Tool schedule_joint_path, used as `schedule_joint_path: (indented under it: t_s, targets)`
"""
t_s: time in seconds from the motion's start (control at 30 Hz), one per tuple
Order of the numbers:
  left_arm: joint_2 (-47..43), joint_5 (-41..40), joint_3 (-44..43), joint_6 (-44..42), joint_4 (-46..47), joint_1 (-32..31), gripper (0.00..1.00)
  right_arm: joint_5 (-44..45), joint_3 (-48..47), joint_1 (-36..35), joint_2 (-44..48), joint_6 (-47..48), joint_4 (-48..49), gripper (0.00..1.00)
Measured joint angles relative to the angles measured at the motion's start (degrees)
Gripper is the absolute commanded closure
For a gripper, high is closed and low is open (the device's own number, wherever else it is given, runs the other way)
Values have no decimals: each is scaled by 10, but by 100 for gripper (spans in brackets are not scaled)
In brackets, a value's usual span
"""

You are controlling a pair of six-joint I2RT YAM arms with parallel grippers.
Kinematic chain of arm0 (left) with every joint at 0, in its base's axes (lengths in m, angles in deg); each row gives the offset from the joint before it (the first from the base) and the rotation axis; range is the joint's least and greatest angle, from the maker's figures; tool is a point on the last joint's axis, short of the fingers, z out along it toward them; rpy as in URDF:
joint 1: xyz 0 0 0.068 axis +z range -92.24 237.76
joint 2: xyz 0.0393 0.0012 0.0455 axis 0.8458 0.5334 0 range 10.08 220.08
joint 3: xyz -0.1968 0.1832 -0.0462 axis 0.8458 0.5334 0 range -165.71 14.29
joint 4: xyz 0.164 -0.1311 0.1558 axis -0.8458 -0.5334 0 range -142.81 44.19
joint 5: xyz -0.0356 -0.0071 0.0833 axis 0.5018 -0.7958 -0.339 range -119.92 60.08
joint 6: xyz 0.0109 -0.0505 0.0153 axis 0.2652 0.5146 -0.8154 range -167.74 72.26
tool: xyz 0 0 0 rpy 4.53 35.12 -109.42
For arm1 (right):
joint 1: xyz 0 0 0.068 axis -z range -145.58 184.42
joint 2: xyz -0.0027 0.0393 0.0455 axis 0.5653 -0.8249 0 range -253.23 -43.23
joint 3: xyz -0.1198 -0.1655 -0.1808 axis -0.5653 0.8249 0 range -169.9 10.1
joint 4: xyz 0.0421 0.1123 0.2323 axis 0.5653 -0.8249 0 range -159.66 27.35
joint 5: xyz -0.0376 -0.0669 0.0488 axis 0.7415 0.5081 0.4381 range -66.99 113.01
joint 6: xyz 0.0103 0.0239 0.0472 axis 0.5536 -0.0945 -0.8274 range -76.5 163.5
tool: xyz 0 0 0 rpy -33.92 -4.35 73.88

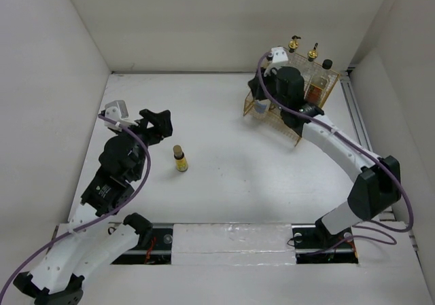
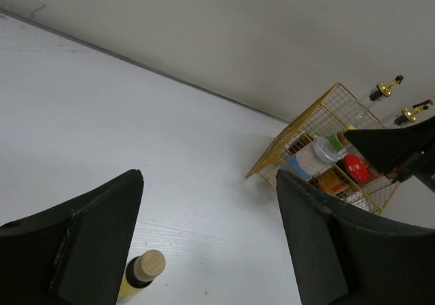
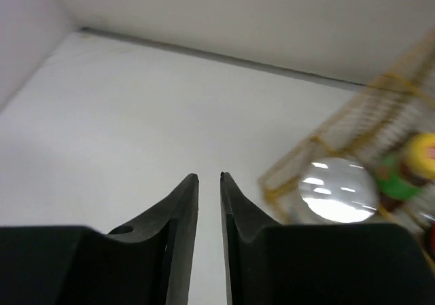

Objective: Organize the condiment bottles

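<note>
A tiny gold-capped bottle (image 1: 179, 158) of yellow liquid stands upright on the table. My left gripper (image 1: 155, 123) hovers just to its left, open and holding nothing. In the left wrist view the bottle (image 2: 143, 271) shows beside the left finger (image 2: 95, 237), partly behind it. The yellow wire basket (image 1: 292, 125) at the back right holds a grey-lidded shaker (image 1: 261, 105), two gold-spouted cruets (image 1: 293, 45) (image 1: 313, 51) and a black-capped bottle (image 1: 327, 64). My right gripper (image 3: 209, 177) is slightly open and holding nothing, above the basket's left edge, with the shaker lid (image 3: 338, 189) and a yellow-capped bottle (image 3: 416, 157) to its right.
White walls enclose the table on the left, back and right. The basket (image 2: 299, 138) stands close to the back right corner, and a red-lidded jar (image 2: 355, 167) shows inside it. The right arm (image 1: 340, 149) reaches over the basket's front side.
</note>
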Motion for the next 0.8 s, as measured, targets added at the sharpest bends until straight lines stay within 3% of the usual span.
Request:
schedule_joint_path:
  t_s: [0.07,0.1,0.13,0.17,0.3,0.53,0.7,0.8]
  targets:
    - [-8,-14,0,0,-2,0,24,-55,-3,-34,4,9,8,66]
    - [-12,-21,0,3,-2,0,24,-82,-3,-55,0,14,10,55]
    - [-17,-32,1,5,-3,0,24,-108,-3,-82,-6,22,11,35]
    - [-21,-39,3,5,-3,0,24,-134,-4,-108,-17,26,10,27]
    - [-43,-63,7,9,-5,0,24,-218,-16,-216,-90,57,4,9]
    - [-50,-76,7,11,-4,0,24,-271,-55,-290,-191,84,-24,7]
    - [-50,-75,7,11,-3,0,24,-250,-94,-286,-233,87,-24,18]
    - [-50,-70,7,11,-3,0,24,-237,-104,-285,-249,84,-14,29]
